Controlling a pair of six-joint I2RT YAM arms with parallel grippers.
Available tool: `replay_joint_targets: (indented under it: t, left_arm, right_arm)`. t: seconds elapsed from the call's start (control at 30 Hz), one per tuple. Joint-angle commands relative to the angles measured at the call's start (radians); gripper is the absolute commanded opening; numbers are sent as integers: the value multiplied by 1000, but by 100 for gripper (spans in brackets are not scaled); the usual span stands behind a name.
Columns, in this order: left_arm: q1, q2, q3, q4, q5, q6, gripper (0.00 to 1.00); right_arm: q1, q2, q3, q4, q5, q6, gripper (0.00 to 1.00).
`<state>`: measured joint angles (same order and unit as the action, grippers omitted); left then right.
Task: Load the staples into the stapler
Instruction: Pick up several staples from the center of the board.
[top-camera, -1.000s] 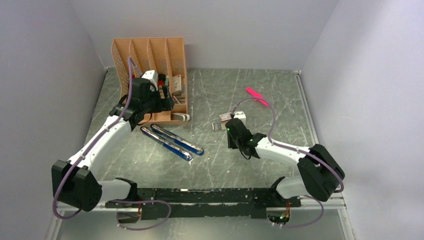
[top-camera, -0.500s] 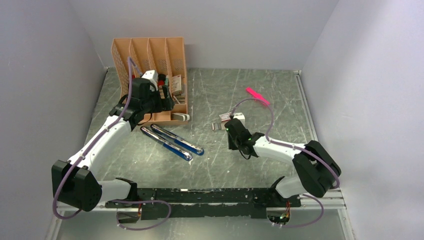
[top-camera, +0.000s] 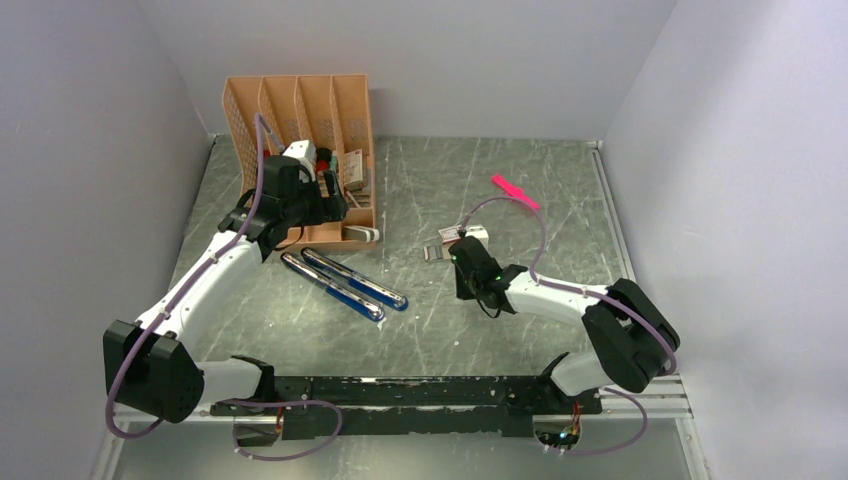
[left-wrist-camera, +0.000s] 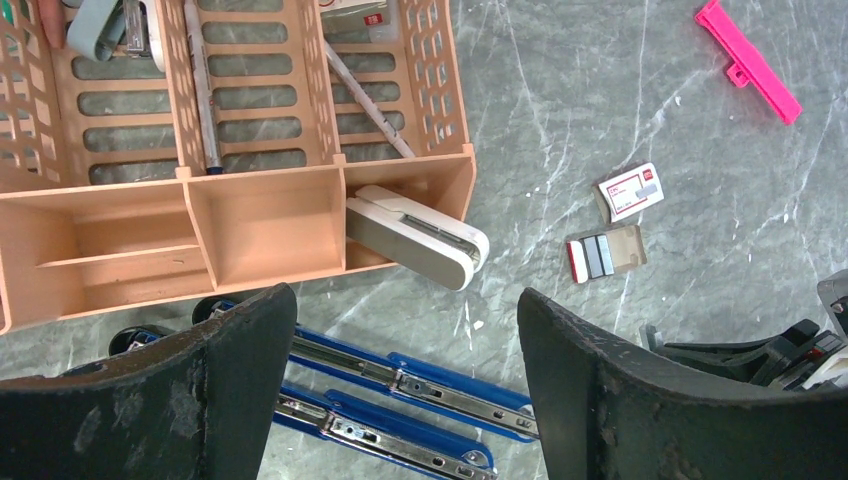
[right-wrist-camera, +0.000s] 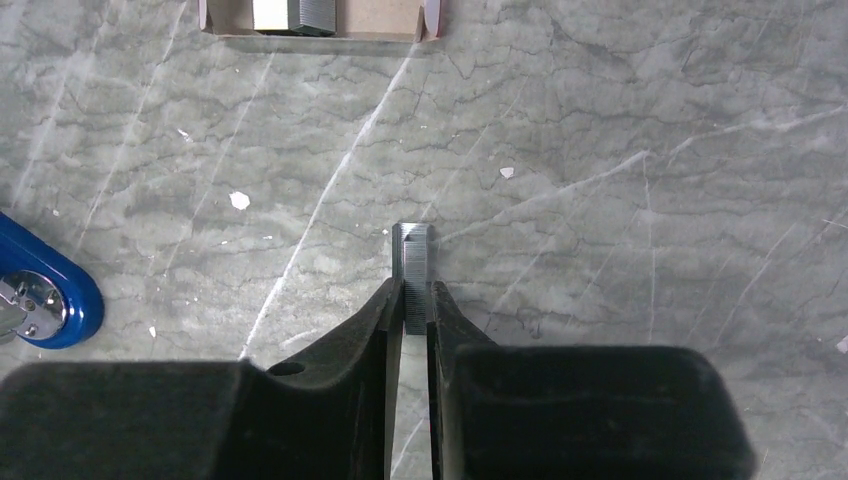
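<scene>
Right end effector (right-wrist-camera: 412, 296): jaws narrow, closed on one staple strip (right-wrist-camera: 412, 250), gripping it by its long sides. The strip's far end projects past the fingertips (right-wrist-camera: 393, 300). Strip position: low over the surface (right-wrist-camera: 650, 300), on the near side of the open cardboard tray (right-wrist-camera: 330, 22) and to the right of the blue stapler (top-camera: 345, 285). Whether the strip is touching the surface cannot be told.

Left end effector (left-wrist-camera: 405, 320): jaws wide, holding nothing, positioned above the near edge of the orange desk organiser (left-wrist-camera: 260, 225). The stapler lies opened flat, just beside the organiser on its near side.
</scene>
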<state>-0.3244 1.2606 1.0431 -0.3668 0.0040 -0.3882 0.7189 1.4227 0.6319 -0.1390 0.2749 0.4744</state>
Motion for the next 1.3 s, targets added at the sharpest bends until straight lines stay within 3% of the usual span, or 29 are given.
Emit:
replay_joint_targets:
  t: [0.0, 0.6, 1.27]
  left_arm:
    - [11, -1, 20, 16, 20, 11, 85]
    - [18, -4, 18, 19, 33, 8, 84]
    - [27, -1, 18, 23, 52, 4, 84]
  right_arm:
    - [-7, -4, 14, 17, 3, -1, 16]
    - [-5, -145, 15, 44, -85, -69, 14]
    - [59, 1, 43, 118, -305, -165, 13]
